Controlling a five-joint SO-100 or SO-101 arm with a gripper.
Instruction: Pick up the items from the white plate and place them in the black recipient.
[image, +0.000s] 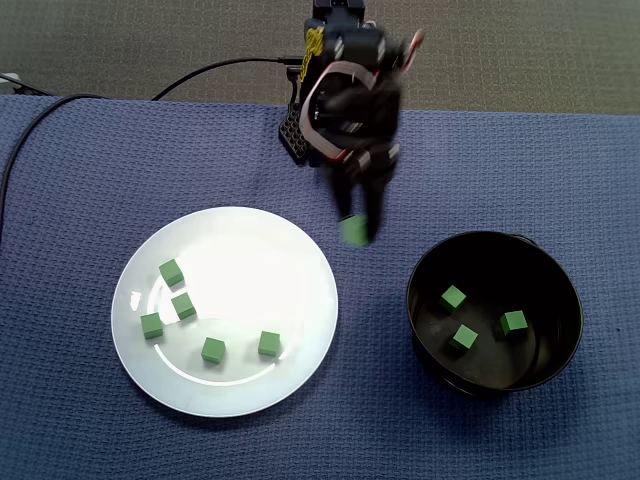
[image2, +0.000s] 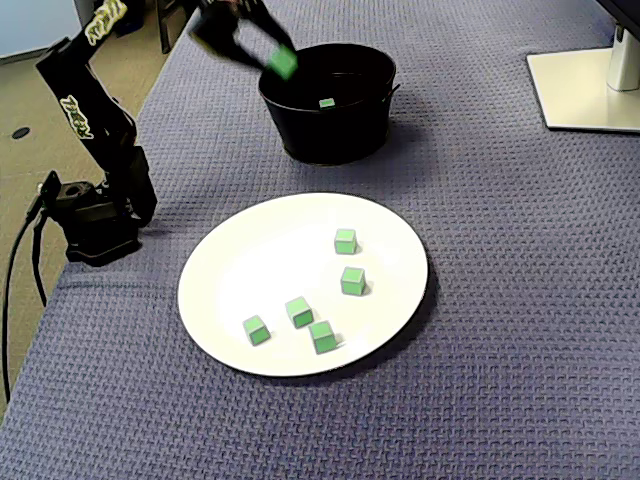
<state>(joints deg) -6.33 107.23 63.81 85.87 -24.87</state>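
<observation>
Between plate and bowl, toward the far edge of the blue cloth (image: 90, 150) in a fixed view, the gripper (image: 358, 228) points down with its jaws clamped on a green cube (image: 351, 232). The other fixed view shows the gripper (image2: 278, 58) raised off the cloth with the cube (image2: 285, 65) pinched at its tip, just left of the bowl's rim.

The white plate (image: 300, 250) lies left of centre, well in from the cloth's near edge. Five cubes (image: 213, 349) sit on it, loosely grouped in its lower left half and apart from one another.

The black bowl (image: 562, 272) stands toward the cloth's right edge, well clear of the plate. Three cubes (image: 463, 337) rest on its bottom, none touching. From the side only one of them shows over the rim.

The arm's base (image2: 95, 220) stands at the cloth's far edge, where a black cable (image: 200, 75) runs off over the carpeted floor. A white stand (image2: 585, 90) rests on a corner of the cloth.
</observation>
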